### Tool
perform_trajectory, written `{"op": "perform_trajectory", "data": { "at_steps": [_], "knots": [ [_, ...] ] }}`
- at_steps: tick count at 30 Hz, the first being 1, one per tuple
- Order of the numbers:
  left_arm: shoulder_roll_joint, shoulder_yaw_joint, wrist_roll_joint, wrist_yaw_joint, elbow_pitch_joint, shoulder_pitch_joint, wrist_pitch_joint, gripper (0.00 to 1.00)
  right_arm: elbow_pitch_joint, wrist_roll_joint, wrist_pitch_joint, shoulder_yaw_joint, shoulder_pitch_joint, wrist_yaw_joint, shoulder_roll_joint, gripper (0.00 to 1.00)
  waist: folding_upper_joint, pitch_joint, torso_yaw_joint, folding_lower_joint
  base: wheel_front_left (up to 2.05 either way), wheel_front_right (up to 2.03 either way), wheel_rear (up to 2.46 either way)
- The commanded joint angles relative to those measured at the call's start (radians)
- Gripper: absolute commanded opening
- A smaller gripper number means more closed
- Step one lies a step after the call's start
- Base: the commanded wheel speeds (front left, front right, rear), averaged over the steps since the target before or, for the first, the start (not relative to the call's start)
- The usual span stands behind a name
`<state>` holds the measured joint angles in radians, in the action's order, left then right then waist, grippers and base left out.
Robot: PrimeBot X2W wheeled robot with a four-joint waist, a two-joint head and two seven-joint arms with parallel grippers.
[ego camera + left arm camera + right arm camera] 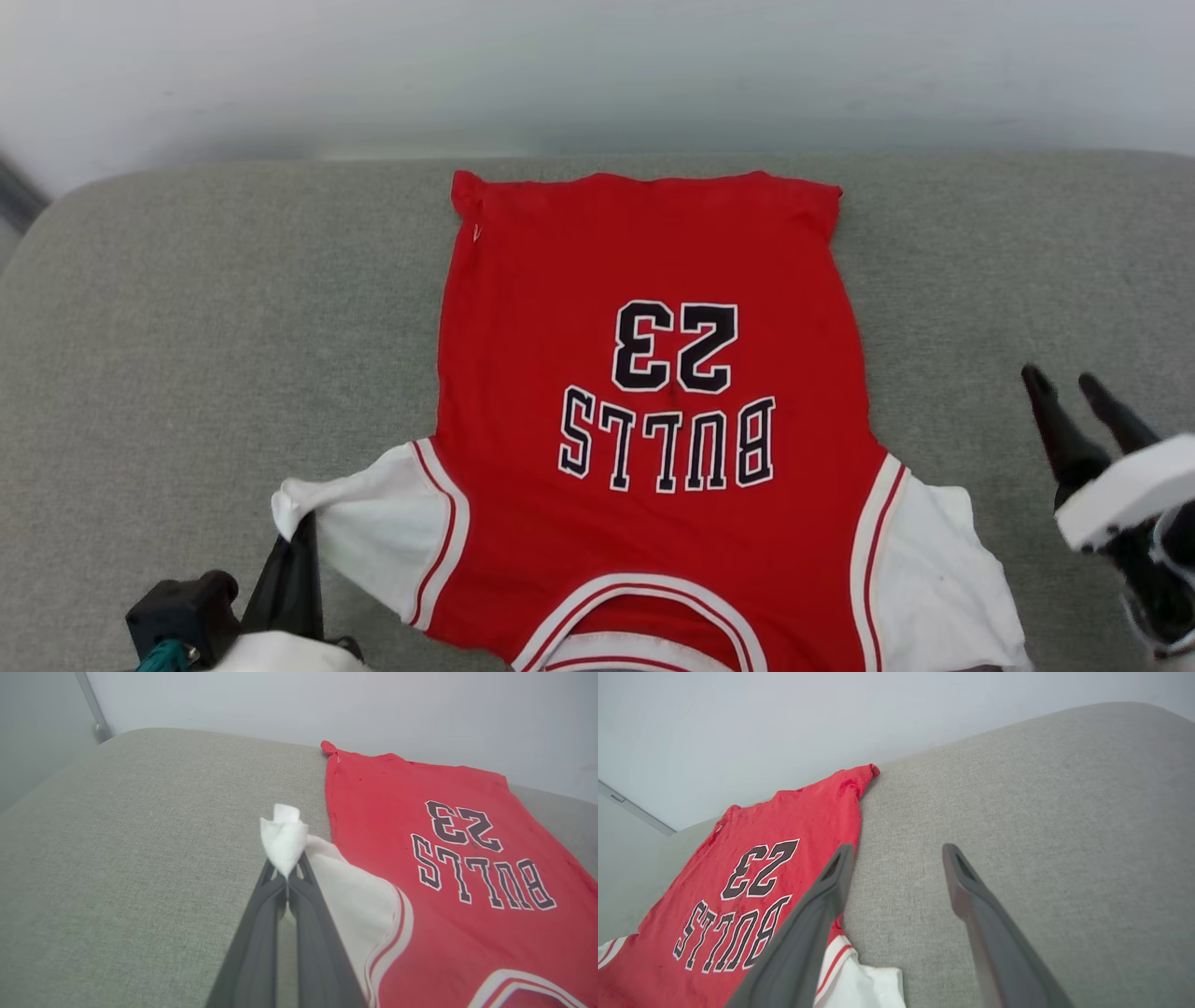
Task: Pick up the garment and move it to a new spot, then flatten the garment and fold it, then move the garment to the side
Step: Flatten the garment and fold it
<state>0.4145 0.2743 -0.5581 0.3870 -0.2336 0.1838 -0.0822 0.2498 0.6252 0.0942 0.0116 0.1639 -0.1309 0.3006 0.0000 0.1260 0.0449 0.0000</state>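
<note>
The garment (653,392) is a red jersey with white sleeves, lying spread on the grey cushion with "BULLS 23" reading upside down. Its neckline faces me at the bottom edge. My left gripper (297,527) is shut on the tip of the white left sleeve (284,837), which bunches up above the fingertips (301,870). My right gripper (1064,383) stands open above bare cushion, to the right of the garment (752,882), apart from the white right sleeve (943,569). Nothing lies between its fingers (966,882).
The grey fabric cushion (187,327) runs wide on both sides of the garment. A pale wall (597,65) rises right behind its far edge. The cushion's left corner rounds off near a dark strip (14,201).
</note>
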Motion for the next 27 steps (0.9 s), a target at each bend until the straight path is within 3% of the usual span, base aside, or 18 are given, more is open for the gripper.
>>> {"op": "perform_trajectory", "data": {
  "at_steps": [1,12,21,27],
  "knots": [
    [-0.002,0.010,0.021,-0.004,-0.024,-0.045,-0.007,0.00,0.031,0.005,0.056,0.028,0.092,0.000,0.006,1.00,0.0000,0.049,0.037,0.0000,0.00,0.00,0.00],
    [-0.057,0.093,0.067,-0.058,-0.027,-0.222,-0.041,0.00,0.350,-0.003,0.468,0.004,0.628,0.000,0.091,1.00,0.0000,0.212,0.170,0.0000,0.00,0.00,0.00],
    [-0.099,0.125,0.069,-0.097,0.020,-0.307,-0.080,0.00,0.550,-0.105,0.577,0.000,0.917,0.000,0.102,1.00,0.0000,0.315,0.239,0.0000,0.00,0.00,0.00],
    [-0.125,0.143,0.069,-0.123,0.053,-0.353,-0.118,0.00,0.665,-0.163,0.599,0.007,0.996,0.000,0.103,1.00,0.0000,0.363,0.282,0.0000,0.00,0.00,0.00]
  ]
}}
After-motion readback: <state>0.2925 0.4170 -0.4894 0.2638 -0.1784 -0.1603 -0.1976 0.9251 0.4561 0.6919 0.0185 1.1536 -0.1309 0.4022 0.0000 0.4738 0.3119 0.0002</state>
